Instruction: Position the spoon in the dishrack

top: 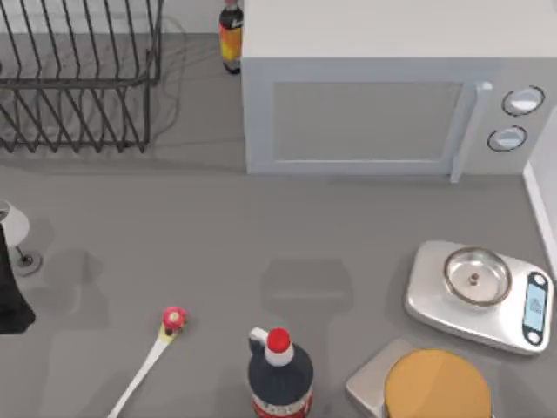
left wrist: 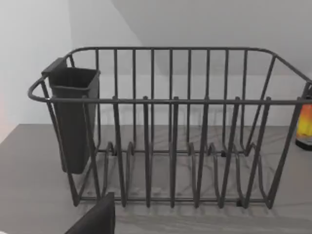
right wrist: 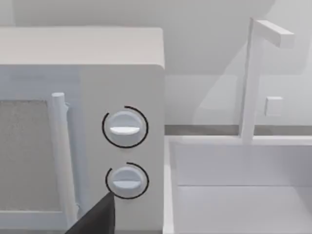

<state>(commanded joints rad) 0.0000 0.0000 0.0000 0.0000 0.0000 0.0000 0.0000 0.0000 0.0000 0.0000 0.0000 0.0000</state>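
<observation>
no readable text; bottle (top: 231,35) label and scale (top: 477,296) display too small to read.

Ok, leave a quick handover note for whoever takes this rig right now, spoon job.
Left hand: near the table's left edge; its wrist camera faces the dishrack.
Right hand: parked; its wrist camera faces the microwave.
Spoon: flat on the table at front left, knob end toward the middle, beside the dark bottle.
Done: nothing, spoon not picked up.
Left: grasp the spoon, carry it to the back-left rack, place it.

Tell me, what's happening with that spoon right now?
Spoon lying untouched on the table's near left. Dishrack far left, nothing in its slots. Wine glass stands between them.
</observation>
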